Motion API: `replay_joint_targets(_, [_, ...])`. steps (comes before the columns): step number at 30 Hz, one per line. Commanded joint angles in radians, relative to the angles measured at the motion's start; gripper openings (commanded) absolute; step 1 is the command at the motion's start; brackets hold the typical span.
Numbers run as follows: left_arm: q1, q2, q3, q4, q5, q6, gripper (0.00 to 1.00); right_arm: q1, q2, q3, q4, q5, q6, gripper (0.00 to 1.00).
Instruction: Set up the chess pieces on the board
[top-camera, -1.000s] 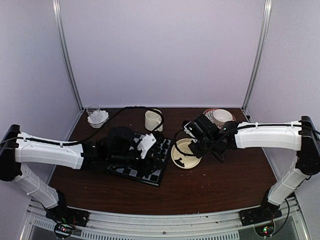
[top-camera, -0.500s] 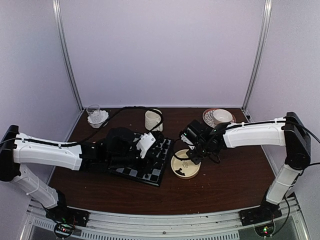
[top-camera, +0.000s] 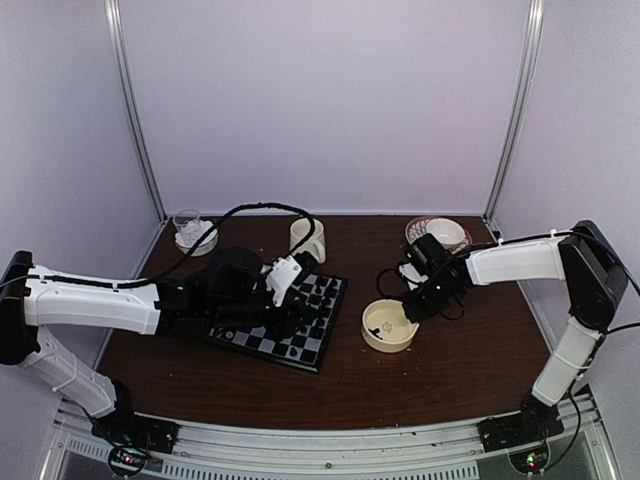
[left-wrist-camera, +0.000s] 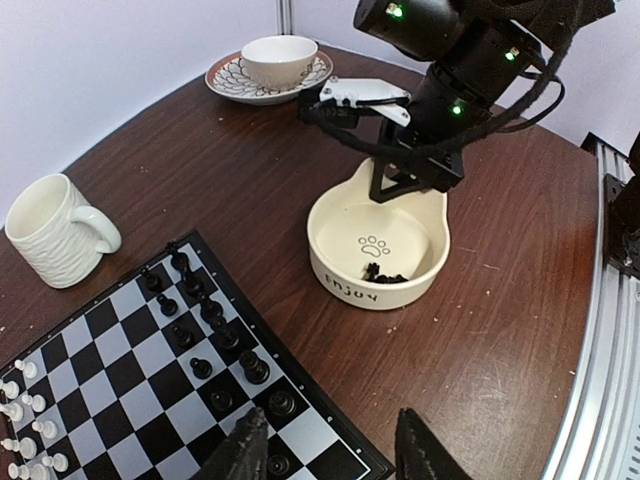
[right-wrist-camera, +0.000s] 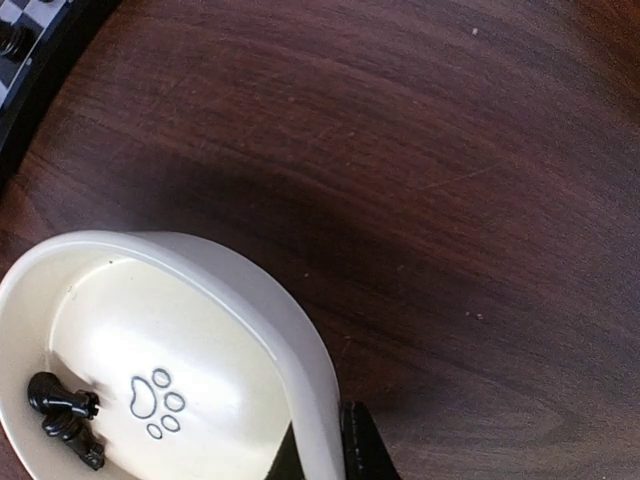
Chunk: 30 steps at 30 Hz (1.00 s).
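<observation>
Two arms share the dark wooden table (top-camera: 450, 380), so biggest stuff first. The board (top-camera: 300, 345) sits left of centre, and the left arm lies right across it, hiding a good chunk from the top camera. Off to its right, not touching, is a cream paw-print bowl (left-wrist-camera: 345, 275). There's a ribbed white mug (left-wrist-camera: 50, 230) behind the board, a cup on a patterned saucer (left-wrist-camera: 278, 58) back right and a glass dish (top-camera: 193, 232) back left.

The black pieces (left-wrist-camera: 213, 312) stand in two rows on the board's bowl side and the white pieces (left-wrist-camera: 38, 428) on the opposite side. A few loose black pieces (right-wrist-camera: 62, 412) lie in the bowl.

A second ago the bowl was tipped up close beside the board. Now it's further right and looks level, though I can't swear it's fully down.

The right gripper (right-wrist-camera: 320, 450) is pinched narrow on the bowl's rim. The left gripper (left-wrist-camera: 335, 455) hangs over the board's corner, jaws moderately apart with nothing between them.
</observation>
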Motion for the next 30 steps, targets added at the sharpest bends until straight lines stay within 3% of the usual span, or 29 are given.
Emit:
replay_joint_targets(1, [0.009, -0.023, -0.006, 0.009, 0.000, -0.016, 0.44, -0.026, 0.008, -0.013, 0.035, -0.029, 0.043, 0.08])
replay_joint_targets(4, [0.008, -0.029, -0.009, 0.006, -0.009, -0.015, 0.44, -0.026, 0.002, -0.008, 0.022, -0.019, 0.033, 0.20])
replay_joint_targets(8, [0.008, -0.034, -0.009, 0.004, -0.010, -0.014, 0.45, -0.025, -0.029, -0.011, 0.010, 0.003, 0.018, 0.29])
replay_joint_targets(16, [0.009, -0.050, -0.012, -0.004, -0.016, -0.009, 0.47, 0.042, -0.219, -0.057, 0.032, 0.121, -0.077, 0.38])
replay_joint_targets(19, [0.009, -0.070, -0.022, 0.003, -0.017, -0.009, 0.48, 0.078, -0.290, -0.086, 0.087, 0.131, -0.129, 0.39])
replay_joint_targets(23, [0.009, -0.097, -0.037, 0.008, -0.028, -0.010, 0.50, 0.083, -0.329, -0.138, 0.233, -0.010, -0.191, 0.40])
replay_joint_targets(26, [0.009, -0.105, -0.040, 0.008, -0.034, -0.009, 0.50, 0.089, -0.298, -0.160, 0.288, -0.143, -0.356, 0.42])
replay_joint_targets(30, [0.010, -0.110, -0.042, 0.009, -0.031, -0.010, 0.50, 0.086, -0.207, -0.091, 0.167, -0.061, -0.404, 0.39])
